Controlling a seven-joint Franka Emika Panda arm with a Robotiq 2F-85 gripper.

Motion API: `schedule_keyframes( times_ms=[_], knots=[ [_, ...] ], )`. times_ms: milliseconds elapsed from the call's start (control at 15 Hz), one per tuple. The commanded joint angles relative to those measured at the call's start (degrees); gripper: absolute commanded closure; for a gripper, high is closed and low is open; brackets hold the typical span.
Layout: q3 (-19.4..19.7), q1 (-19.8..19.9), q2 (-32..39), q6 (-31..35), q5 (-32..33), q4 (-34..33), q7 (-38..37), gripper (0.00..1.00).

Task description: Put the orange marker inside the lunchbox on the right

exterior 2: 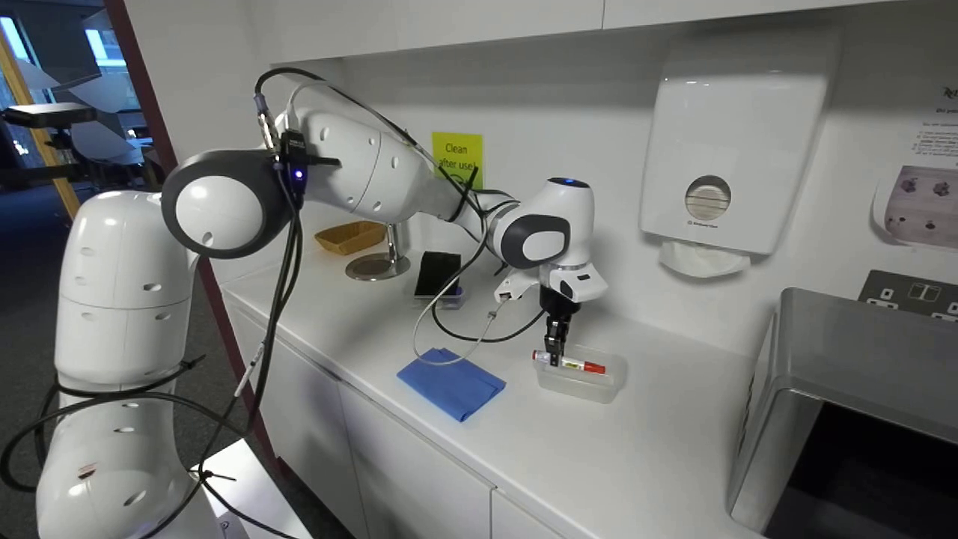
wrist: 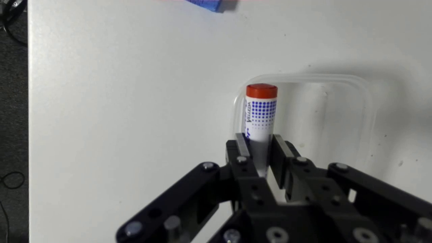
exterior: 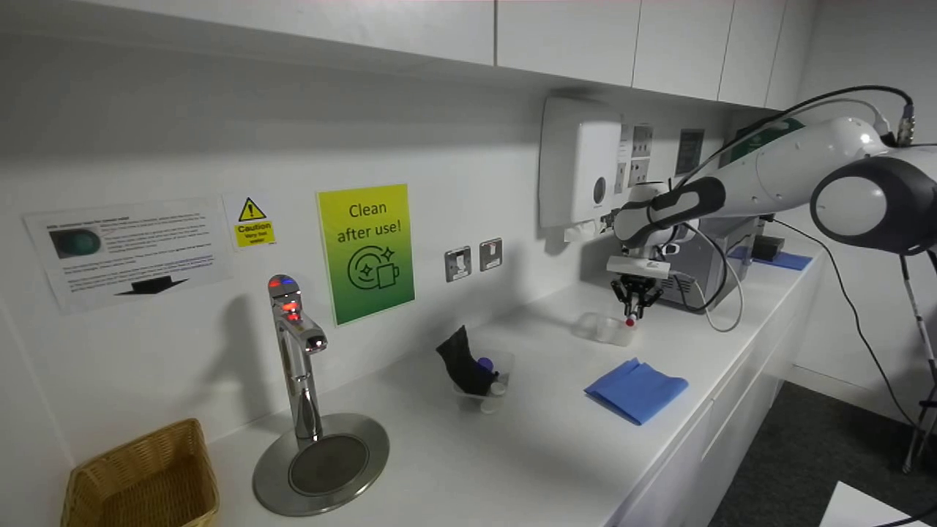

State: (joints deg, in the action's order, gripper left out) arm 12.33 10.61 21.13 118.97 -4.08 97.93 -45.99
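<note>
The orange marker is a white stick with red-orange ends. My gripper (wrist: 260, 141) is shut on it, with a finger on each side of the marker (wrist: 261, 111). In an exterior view the marker (exterior 2: 580, 364) lies about level, over a clear plastic lunchbox (exterior 2: 576, 391). The marker's red end also shows in an exterior view (exterior: 630, 321), below my gripper (exterior: 634, 311). In the wrist view the marker is near the left side of the lunchbox rim (wrist: 324, 77). I cannot tell its exact height over the rim. The marker's near end is hidden by the fingers in the wrist view.
A folded blue cloth (exterior: 637, 391) lies near the counter's front edge. Another clear box (exterior: 505, 362) holds a black object (exterior: 465, 366) and small items. A grey microwave (exterior 2: 846, 374) stands beside the lunchbox. A paper towel dispenser (exterior 2: 741, 150) hangs on the wall behind.
</note>
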Motion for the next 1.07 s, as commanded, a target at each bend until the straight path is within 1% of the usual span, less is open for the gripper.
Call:
schedule_keyframes(
  times_ms=[0,467,1000],
  knots=[
    [0.3,0.4,1.7,-3.2,-1.1,-3.9,1.3,0.94],
    [0.3,0.6,3.9,-4.3,-1.3,-6.6,1.0,0.94],
    [0.8,0.8,8.0,-5.2,-1.5,-10.7,-0.1,0.94]
  ],
)
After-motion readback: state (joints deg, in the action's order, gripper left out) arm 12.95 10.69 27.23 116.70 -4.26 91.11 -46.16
